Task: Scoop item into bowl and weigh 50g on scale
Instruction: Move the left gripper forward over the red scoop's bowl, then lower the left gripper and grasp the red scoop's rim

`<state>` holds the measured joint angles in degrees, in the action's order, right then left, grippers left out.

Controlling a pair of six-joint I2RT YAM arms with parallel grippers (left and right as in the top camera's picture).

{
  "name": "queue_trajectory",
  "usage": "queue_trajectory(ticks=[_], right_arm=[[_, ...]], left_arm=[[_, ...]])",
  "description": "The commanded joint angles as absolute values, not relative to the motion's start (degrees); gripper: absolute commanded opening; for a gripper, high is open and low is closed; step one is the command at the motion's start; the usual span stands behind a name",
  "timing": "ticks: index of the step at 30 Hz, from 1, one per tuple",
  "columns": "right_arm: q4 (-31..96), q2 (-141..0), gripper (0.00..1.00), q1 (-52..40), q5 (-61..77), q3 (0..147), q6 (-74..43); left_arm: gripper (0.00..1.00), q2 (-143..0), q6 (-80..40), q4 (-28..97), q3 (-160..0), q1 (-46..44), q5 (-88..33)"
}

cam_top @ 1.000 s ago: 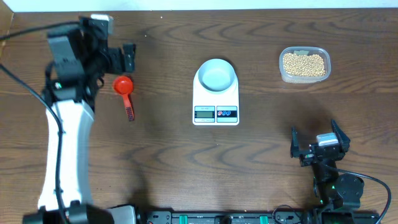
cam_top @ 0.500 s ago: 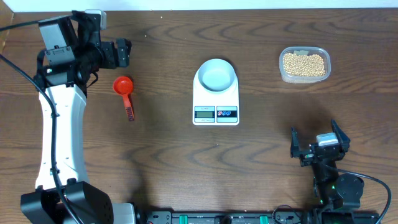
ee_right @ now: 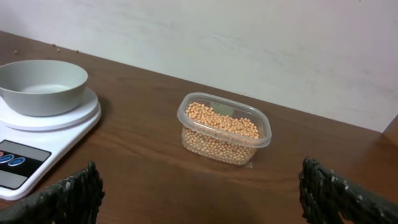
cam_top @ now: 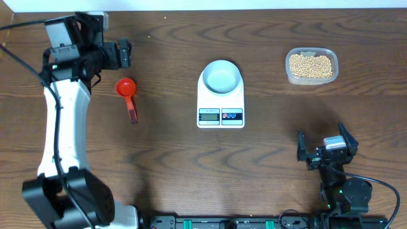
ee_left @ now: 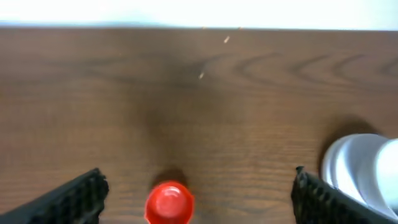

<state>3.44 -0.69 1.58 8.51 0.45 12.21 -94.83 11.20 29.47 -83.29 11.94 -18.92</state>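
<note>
The scale (cam_top: 220, 107) sits flat on the worktop (cam_top: 165, 159), about midway between the left and right edges and nearer the far edge, with its display and 2 buttons facing the near edge; I can't read the display. The bowl (cam_top: 221, 77) stands upright on the scale's far half, resting on the platform. The beans (cam_top: 310, 64) are nearly all in a clear tub (cam_top: 289, 76) toward the far right corner, well apart from the scale. A red scoop (cam_top: 127, 87) lies toward the far left, its cup pointing to the far edge and its handle running back toward the near edge, with nothing touching it. The left end effector (cam_top: 126, 53) hangs close to the far left corner, just beyond the scoop's cup on the far-edge side; its jaws stand wide apart with nothing between them, and from its wrist camera the red cup shows low down between the 2 fingers (ee_left: 71, 200). The right end effector (cam_top: 323, 137) is down by the near edge on the right side, well clear of the tub and the scale, its jaws also spread wide and holding nothing. A few loose specks lie on the wood near the far edge.
</note>
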Motion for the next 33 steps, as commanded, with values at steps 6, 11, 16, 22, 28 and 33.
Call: queue_trajectory(ticks=[6,11,16,22,28,33], right_arm=[[3.64,-0.38,0.99,1.08,8.49,0.32,12.47],[3.64,-0.38,0.99,1.08,8.49,0.32,12.47],[3.64,-0.38,0.99,1.08,8.49,0.32,12.47],[3.64,-0.38,0.99,1.08,8.49,0.32,12.47],[3.64,-0.38,0.99,1.08,8.49,0.32,12.47],[3.64,-0.38,0.99,1.08,8.49,0.32,12.47]], left_arm=[[0.77,-103.15,7.16,31.22,-84.25,14.48,-15.55],[0.7,-107.35,7.2,32.56,-84.25,15.2,-15.55],[0.64,-110.61,7.9,33.76,-84.23,15.38,-15.33],[0.56,-113.97,7.86,34.28,-84.23,15.46,-14.24],[0.56,-116.16,7.86,34.22,-84.12,15.46,-12.78],[0.56,-117.03,7.88,33.26,-83.7,15.46,-12.75]])
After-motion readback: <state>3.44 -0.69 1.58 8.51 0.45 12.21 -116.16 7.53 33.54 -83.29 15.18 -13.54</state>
